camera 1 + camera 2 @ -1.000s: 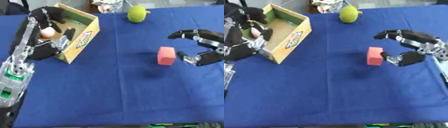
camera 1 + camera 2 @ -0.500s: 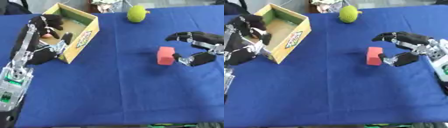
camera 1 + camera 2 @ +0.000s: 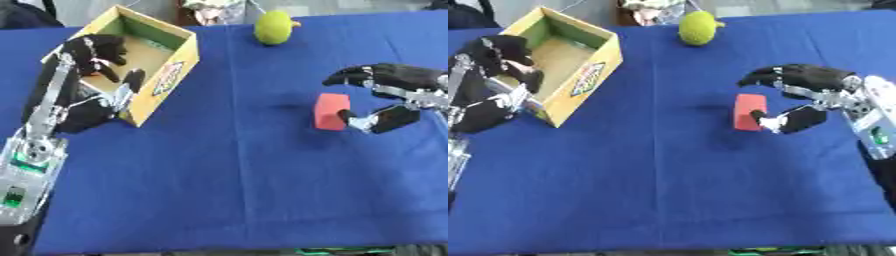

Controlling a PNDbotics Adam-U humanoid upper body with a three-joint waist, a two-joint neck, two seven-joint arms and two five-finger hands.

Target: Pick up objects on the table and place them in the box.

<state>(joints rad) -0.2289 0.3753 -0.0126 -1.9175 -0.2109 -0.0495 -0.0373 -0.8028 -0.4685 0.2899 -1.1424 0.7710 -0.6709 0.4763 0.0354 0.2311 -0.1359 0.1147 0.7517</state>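
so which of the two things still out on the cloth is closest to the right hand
The red block. It sits right beside the right hand, between its fingers and thumb, while the green fruit lies far off near the table's back edge.

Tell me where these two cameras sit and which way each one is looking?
Left eye view: in the robot's head, looking down at the blue table; the left hand hangs over the yellow box, the right hand is beside the red block.
Right eye view: the head's other eye, same downward look, same arms.
Both share the box, block and green ball.
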